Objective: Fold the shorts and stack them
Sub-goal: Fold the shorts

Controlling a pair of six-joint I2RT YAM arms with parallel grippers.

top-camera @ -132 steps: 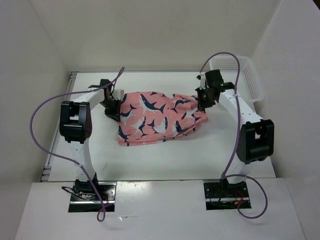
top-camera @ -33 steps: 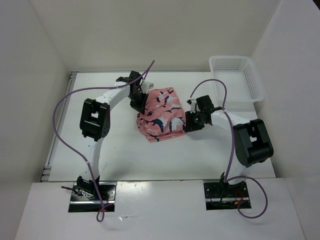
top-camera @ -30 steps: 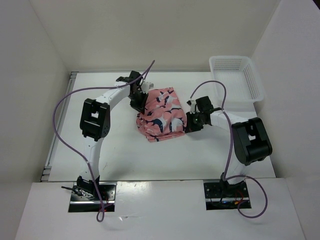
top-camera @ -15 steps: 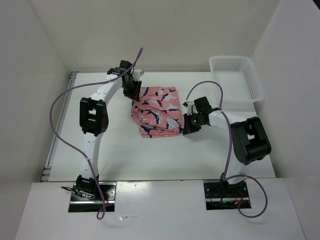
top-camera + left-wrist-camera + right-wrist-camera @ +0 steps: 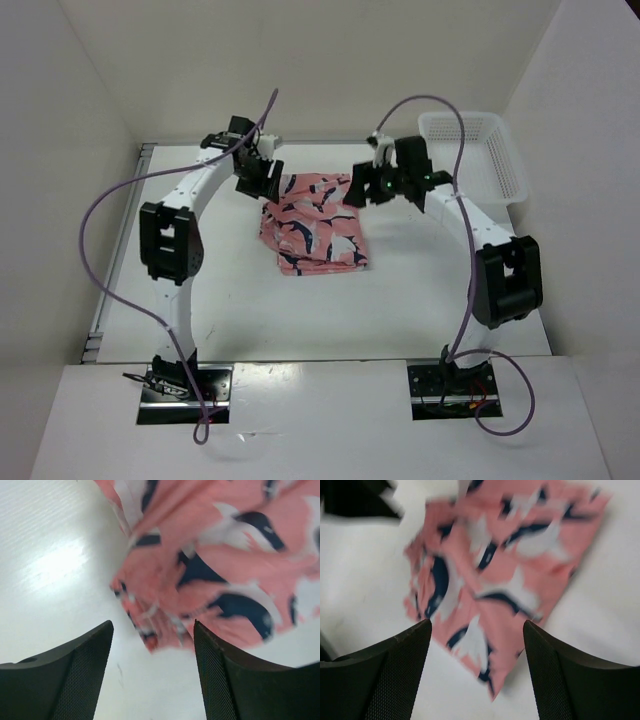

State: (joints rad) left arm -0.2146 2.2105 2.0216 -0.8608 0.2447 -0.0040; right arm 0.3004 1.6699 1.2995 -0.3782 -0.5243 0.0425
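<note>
Shorts [image 5: 315, 222] lie folded in a compact bundle on the table, well to the left of the white basket [image 5: 505, 160]. I see both grippers with fingers spread and empty. The right gripper [image 5: 362, 188] sits at the shorts' edge nearest the basket, and the left gripper [image 5: 262, 180] at the edge farthest from it.

The whole table [image 5: 420, 300] is taken in from high above and behind the arm bases [image 5: 185, 385], looking down and forward, from well back. From the left wrist, the shorts [image 5: 225, 580] are viewed very close, looking down between that wrist's own fingers [image 5: 75, 680]. From the right wrist, the same shorts are seen from farther off, blurred, almost whole. The shorts are shared by all three views.
</note>
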